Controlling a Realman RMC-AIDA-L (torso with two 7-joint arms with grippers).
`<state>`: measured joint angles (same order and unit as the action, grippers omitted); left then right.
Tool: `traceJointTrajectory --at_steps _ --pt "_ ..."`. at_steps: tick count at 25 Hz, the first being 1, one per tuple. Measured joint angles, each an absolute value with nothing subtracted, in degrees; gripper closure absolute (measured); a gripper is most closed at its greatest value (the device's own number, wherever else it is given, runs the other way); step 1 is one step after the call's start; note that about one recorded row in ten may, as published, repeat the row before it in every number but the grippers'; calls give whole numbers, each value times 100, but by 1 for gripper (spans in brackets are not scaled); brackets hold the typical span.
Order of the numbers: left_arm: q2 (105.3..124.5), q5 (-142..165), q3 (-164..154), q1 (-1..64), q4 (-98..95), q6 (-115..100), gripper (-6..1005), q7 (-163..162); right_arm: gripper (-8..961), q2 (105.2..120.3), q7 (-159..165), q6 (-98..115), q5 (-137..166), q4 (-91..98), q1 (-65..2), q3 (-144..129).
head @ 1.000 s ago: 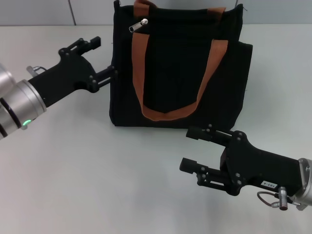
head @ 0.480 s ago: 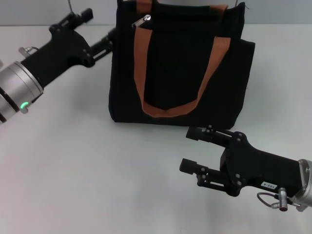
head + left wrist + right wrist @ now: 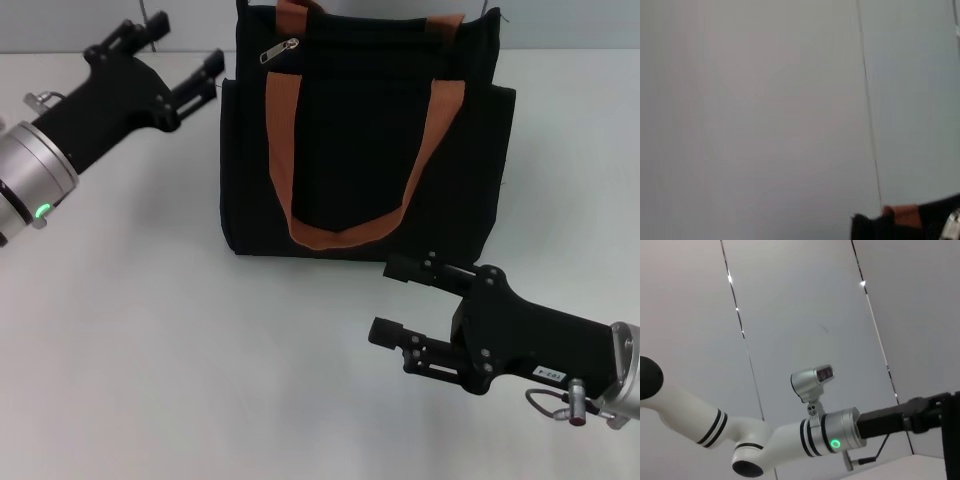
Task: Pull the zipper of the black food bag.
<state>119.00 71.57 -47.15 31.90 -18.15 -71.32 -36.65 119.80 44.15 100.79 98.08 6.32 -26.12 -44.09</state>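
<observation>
1. Here, your left gripper [image 3: 183, 55] sits open beside the bag [image 3: 365, 140], nearer its top-left corner.
2. The zipper [image 3: 279, 50] has its pull toward the bag's left; its line runs across.
3. Your right gripper [image 3: 400, 300], open, idles in front.

Left gripper [image 3: 185, 55]: has risen from the bag's left side to beside its top left corner, then drawn slightly away, fingers spread.
Bag [image 3: 365, 140]: shifted slightly.
Zipper [image 3: 279, 50]: pull tab now hangs a little lower.
</observation>
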Motion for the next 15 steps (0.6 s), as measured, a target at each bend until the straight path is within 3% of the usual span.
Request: traceJointTrajectory --at_steps 15 --pt "11910 7475 -6005 2921 -2702 -6926 275 -4066 239 11986 4412 9970 9809 576 -2784 -4412"
